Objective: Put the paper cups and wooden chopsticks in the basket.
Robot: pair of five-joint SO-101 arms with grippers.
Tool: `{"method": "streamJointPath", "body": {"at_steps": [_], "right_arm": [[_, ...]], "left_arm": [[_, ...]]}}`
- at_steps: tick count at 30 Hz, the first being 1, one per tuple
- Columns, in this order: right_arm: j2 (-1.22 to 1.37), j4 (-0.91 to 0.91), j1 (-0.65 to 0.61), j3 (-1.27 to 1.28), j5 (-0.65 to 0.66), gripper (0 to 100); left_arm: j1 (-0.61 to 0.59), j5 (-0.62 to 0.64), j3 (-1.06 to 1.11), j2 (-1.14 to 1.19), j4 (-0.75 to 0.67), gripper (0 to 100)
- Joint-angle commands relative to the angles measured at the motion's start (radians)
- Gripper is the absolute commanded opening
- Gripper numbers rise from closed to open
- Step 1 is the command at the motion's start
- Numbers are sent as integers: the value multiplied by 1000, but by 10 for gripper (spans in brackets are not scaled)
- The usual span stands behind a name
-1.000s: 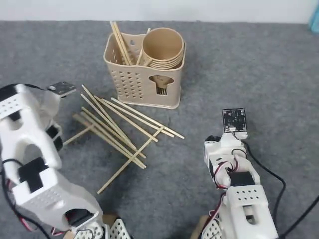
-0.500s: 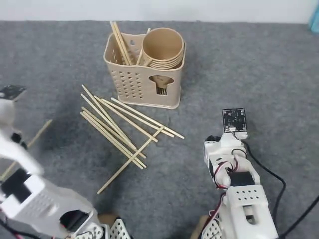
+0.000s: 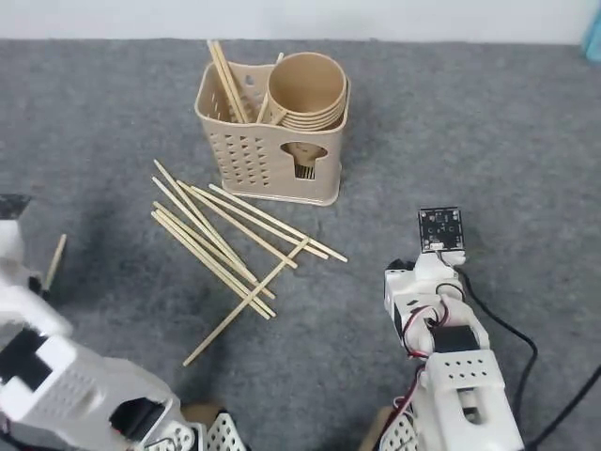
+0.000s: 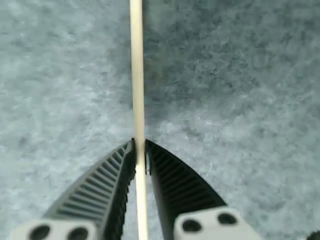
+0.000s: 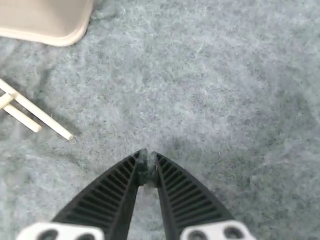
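Swinging off the pile (image 3: 225, 244) to the desk's (image 3: 470, 141) left edge, the left gripper (image 4: 140, 150) is clamping one chopstick (image 4: 136, 75) lengthwise, the basket (image 3: 254, 160) sitting well apart toward the far edge

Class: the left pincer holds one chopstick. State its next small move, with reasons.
Probably release the chopstick, clamped in the left pincer, near the desk's left edge: it is gripped low over the felt, well away from the pile.

This looks like a robotics lab or workshop bench. The table (image 3: 498, 122) is covered in grey felt. The white plastic left arm (image 3: 80, 395) and right arm (image 3: 460, 376) show bare servos, loose cables (image 3: 515, 334) and an exposed camera board (image 3: 440, 228). A plain pale wall (image 3: 300, 17) stands behind.
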Motion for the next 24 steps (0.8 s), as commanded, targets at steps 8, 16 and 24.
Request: {"method": "streamJointPath", "body": {"at_steps": [8,16,24], "right_arm": [[-24,-21,-7,-8,11,7],[-24,-21,-7,-8,11,7],[-24,-21,-5,-8,11,7]], "left_arm": [[8,87,97,-43,-157,151],[78,106,-13,-120,-147,130],[250,252,-38,-32,-407,130]]}}
